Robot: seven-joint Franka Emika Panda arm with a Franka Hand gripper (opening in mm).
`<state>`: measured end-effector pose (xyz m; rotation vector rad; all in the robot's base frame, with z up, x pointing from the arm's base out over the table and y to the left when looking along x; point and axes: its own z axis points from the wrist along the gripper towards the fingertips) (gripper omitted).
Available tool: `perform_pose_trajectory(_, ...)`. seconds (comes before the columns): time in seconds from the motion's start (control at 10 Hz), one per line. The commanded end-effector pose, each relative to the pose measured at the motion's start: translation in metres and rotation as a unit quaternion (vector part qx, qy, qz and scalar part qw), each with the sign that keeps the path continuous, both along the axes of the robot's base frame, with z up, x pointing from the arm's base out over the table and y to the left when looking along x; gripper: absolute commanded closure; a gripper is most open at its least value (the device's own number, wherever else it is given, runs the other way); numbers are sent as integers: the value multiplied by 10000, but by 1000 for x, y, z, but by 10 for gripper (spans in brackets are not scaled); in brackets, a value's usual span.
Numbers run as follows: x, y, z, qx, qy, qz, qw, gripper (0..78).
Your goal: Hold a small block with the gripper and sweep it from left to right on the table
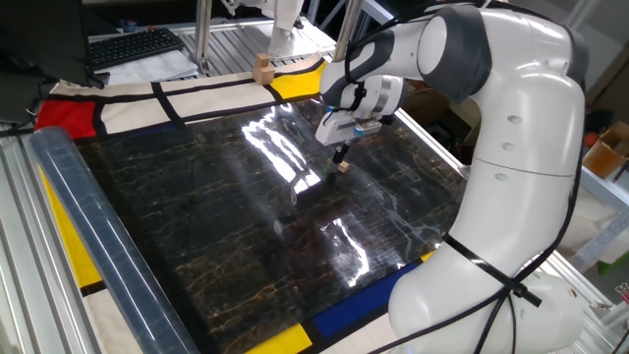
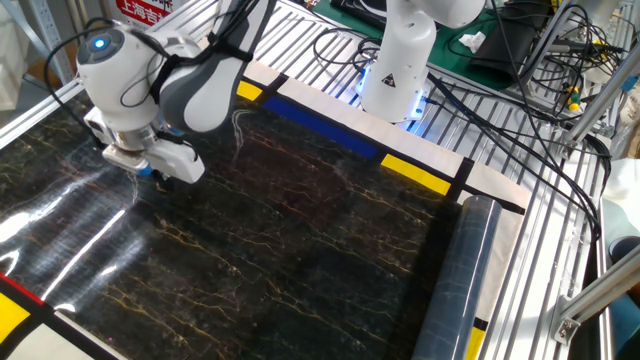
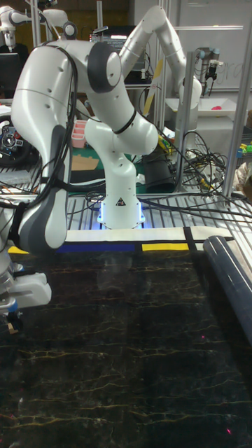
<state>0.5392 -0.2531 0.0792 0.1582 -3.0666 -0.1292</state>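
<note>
Gripper (image 1: 340, 154) points down over the far part of the table (image 1: 216, 226), fingertips low and right beside the small block (image 1: 345, 166), maybe touching; jaw gap too small and dark to read, so grip state unclear. Block lies flat on the black sheet, a cube, no long axis to call. In the other fixed view the arm's head hides it. Larger tan wooden block (image 1: 261, 68) stands well apart on the white border panel. Clear plastic roll (image 1: 93, 246) lies along the near-left edge. Nothing lies right by the small block on the sheet. In the tall view the gripper (image 3: 11, 323) sits at the left edge.
</note>
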Motion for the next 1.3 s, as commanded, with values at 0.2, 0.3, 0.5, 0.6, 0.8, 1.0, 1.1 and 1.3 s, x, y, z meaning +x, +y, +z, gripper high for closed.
perform_pose_trajectory(0.2, -1, 6, 5, 83, 6, -92, 9999, 776)
perform_pose_trajectory(0.3, -1, 7, 0, 84, 5, -57, 9999, 776)
perform_pose_trajectory(0.5, 0, 7, -5, 78, 75, -5, 9999, 776)
perform_pose_trajectory(0.6, 0, 8, -9, 74, 108, 31, 9999, 776)
perform_pose_trajectory(0.8, 0, 9, -12, 69, 123, 59, 9999, 776)
perform_pose_trajectory(1.0, 0, 8, -13, -53, 127, 147, 9998, 776)
perform_pose_trajectory(1.1, 0, 6, -14, -130, 136, 213, 9996, 776)
perform_pose_trajectory(1.3, 0, 6, -14, -147, 135, 218, 9996, 776)
